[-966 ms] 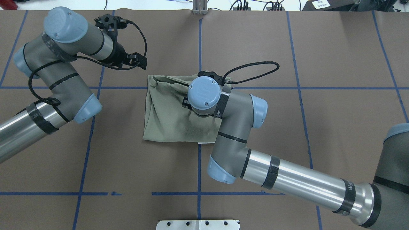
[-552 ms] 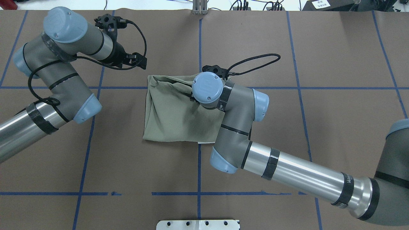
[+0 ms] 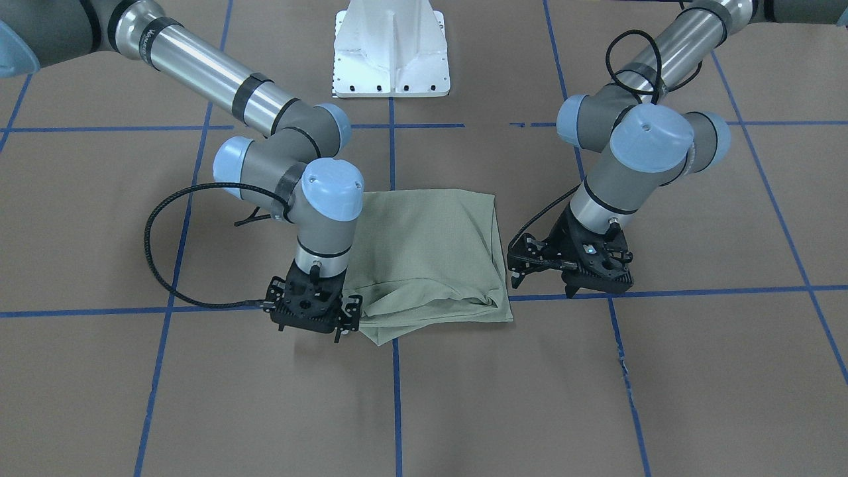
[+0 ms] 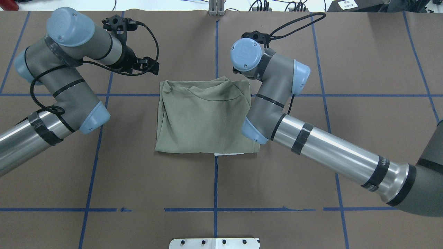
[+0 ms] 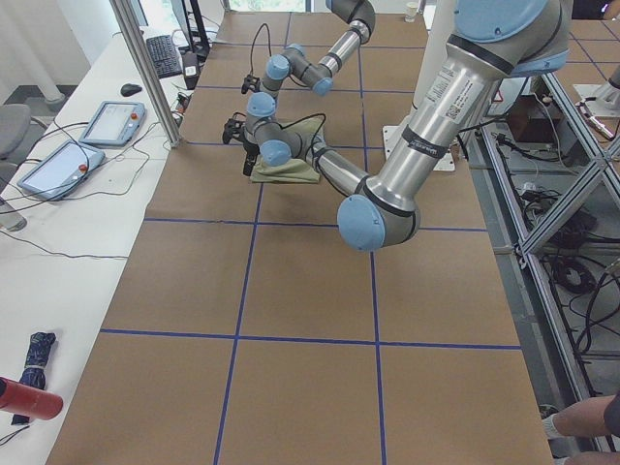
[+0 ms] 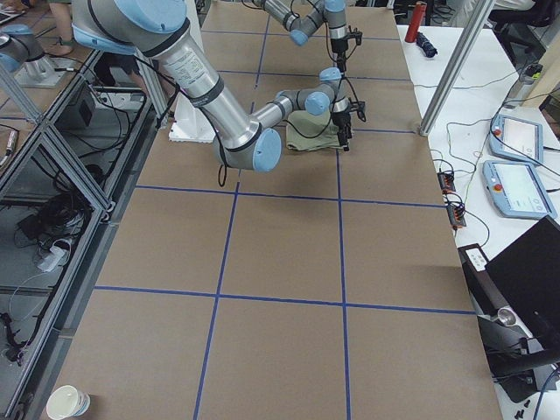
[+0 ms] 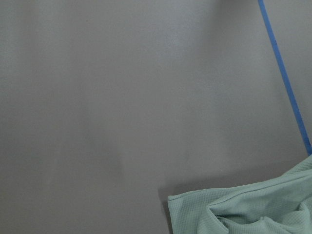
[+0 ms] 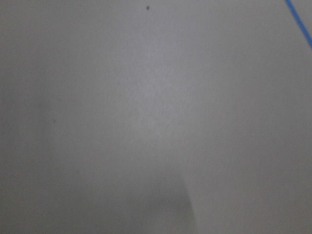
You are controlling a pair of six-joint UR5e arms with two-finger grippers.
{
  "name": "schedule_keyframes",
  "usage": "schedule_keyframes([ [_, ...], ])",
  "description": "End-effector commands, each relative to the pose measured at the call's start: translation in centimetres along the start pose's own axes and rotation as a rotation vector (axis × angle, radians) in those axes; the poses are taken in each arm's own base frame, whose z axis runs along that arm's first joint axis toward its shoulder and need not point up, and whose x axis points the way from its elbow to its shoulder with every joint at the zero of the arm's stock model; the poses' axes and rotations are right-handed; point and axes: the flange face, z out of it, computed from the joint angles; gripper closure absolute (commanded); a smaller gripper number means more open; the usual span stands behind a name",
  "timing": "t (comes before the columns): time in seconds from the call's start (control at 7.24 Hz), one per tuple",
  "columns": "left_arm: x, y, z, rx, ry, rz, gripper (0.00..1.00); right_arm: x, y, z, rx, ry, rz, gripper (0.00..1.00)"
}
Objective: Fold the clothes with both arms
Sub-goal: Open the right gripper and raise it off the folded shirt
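Observation:
The pale sage-green shirt [image 4: 204,117] lies folded into a rough rectangle at the table's middle, with bunched folds along its far edge [image 3: 430,252]. One corner of it shows in the left wrist view [image 7: 253,209]. My left gripper [image 3: 593,290] hangs over bare table just off the shirt's far left corner [image 4: 150,69], empty, its jaws apart. My right gripper [image 3: 318,328] stands low beside the shirt's far right corner, holding nothing, and its jaws look apart. In the overhead view it is hidden under its own wrist. The right wrist view shows only blurred table.
The white pedestal base [image 3: 391,53] stands at the robot's side of the table. Blue tape lines cross the brown table cover [image 4: 311,173]. Side benches carry tablets [image 5: 111,121] [image 6: 516,188]. A paper cup [image 6: 68,402] sits on the table's corner.
My right arm has swung off the shirt's middle to beyond its far right corner, uncovering the shirt's right half, which lies flat. My left arm has not moved.

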Motion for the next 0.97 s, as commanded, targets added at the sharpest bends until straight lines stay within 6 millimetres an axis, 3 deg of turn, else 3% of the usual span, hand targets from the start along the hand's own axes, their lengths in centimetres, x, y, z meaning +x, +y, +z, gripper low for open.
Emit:
schedule_keyframes([
  [0.0,0.0,0.0,0.0,-0.001,0.001,-0.001,0.00,0.1,-4.2,-2.0,-0.024,-0.037,0.009,0.00],
  [0.14,0.1,0.1,0.1,-0.002,0.001,-0.001,0.00,-1.7,-4.2,-4.1,-0.070,-0.085,0.060,0.00],
  [0.28,0.1,0.1,0.1,-0.002,0.001,-0.001,0.00,-3.8,-2.4,-5.4,-0.124,-0.115,0.169,0.00],
  [0.41,0.1,0.1,0.1,-0.002,0.001,-0.001,0.00,-5.9,0.9,-5.7,-0.152,-0.118,0.262,0.00],
  [0.55,0.1,0.1,0.1,-0.002,0.001,-0.001,0.00,-6.7,2.9,-5.4,-0.158,-0.109,0.295,0.04],
  [0.83,0.1,0.1,0.1,-0.002,0.001,-0.002,0.00,-7.1,4.7,-4.2,-0.126,-0.079,0.325,0.20],
])
